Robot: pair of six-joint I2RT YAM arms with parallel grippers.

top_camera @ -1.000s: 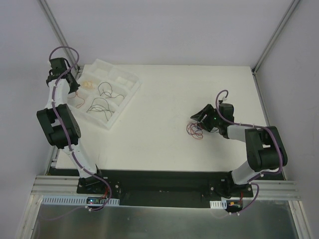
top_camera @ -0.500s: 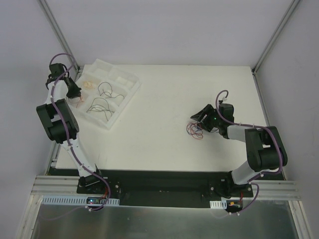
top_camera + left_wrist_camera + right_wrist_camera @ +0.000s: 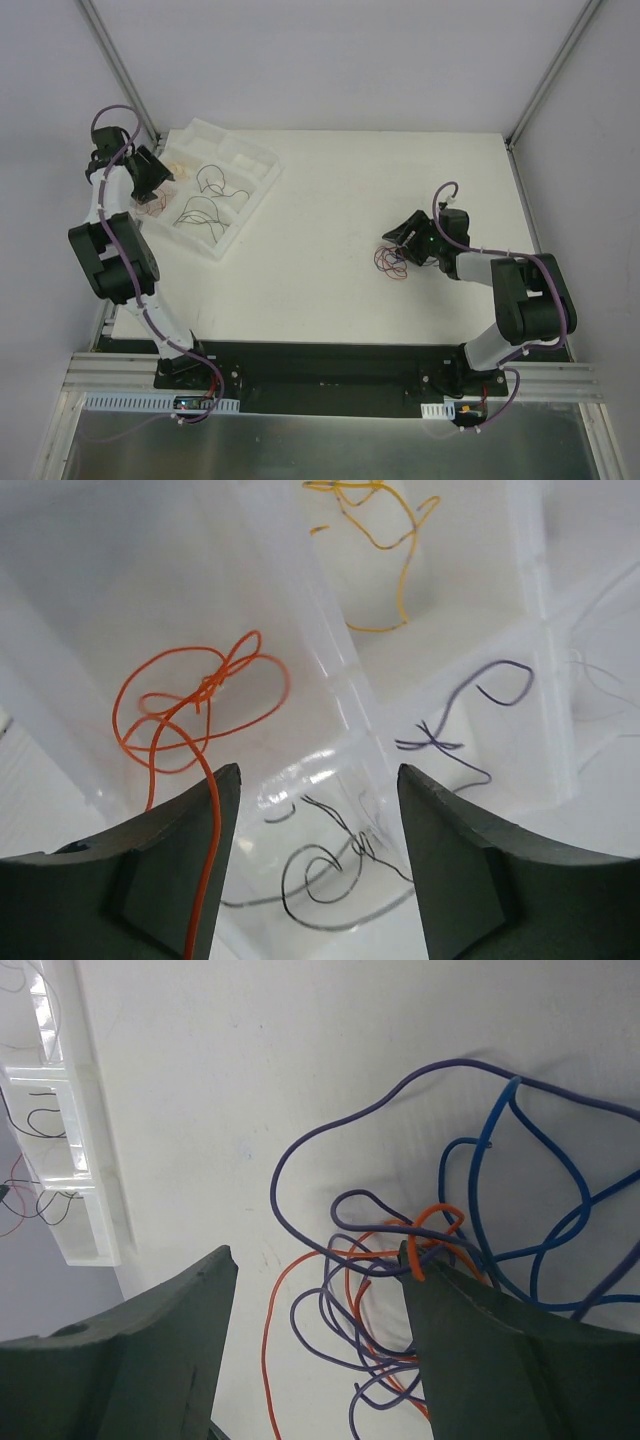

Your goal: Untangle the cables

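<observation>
Cables tangled at right pincer; orange cable touching spread left pincer.

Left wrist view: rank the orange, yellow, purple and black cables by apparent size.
1. orange cable (nearest the lens, so unsure)
2. black cable, yellow cable, purple cable: too alike to rank; yellow is cropped.

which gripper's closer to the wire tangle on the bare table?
Right. The right gripper hangs open just above the tangle. The left gripper is far across the table, open over the tray.
</observation>
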